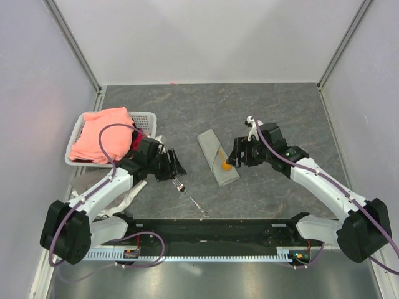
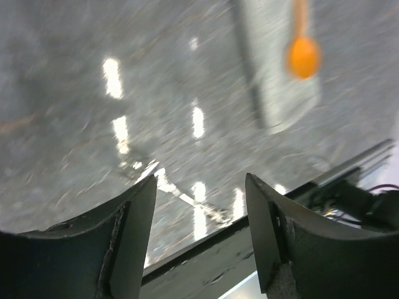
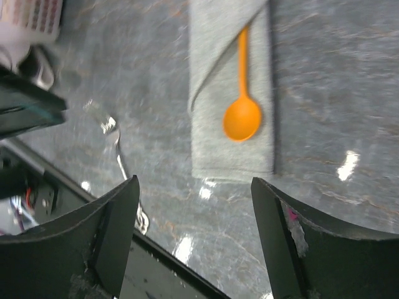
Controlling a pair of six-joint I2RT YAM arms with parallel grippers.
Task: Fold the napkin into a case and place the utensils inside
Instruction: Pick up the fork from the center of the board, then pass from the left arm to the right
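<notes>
spoon tucked in, fork waiting on the table

the folded napkin case (image 1: 218, 165) lies as a narrow grey pouch in the middle of the table (image 1: 280, 112), slanted, between the two arms. the orange spoon (image 3: 242, 106) has its handle slipped under the diagonal flap, and its bowl rests on the outside of the cloth towards the pouch's near end. the metal fork (image 1: 191, 197) lies on the bare table, apart from the pouch, to its left and nearer the arms' bases. it is not yet inside.

the left gripper (image 1: 176, 166) hangs near the fork's far end with its jaws spread wide and nothing between them. the right gripper (image 1: 235, 157) hovers just beside the pouch's right edge, jaws also parted and empty.

the step in hand looks like fetching the fork, and the left arm is the closer one. a thin metal piece lying flat on a hard top gives little to pinch. the fingers should straddle the handle crosswise, come right down to the surface and close near the middle so it does not tip. to slide it in, aim one end under the same flap alongside the spoon, at a shallow angle. the right gripper could pin the pouch's edge so the soft cloth does not drag or unfold. the risks are nudging the spoon out, or the fork skating away on the smooth top.
</notes>
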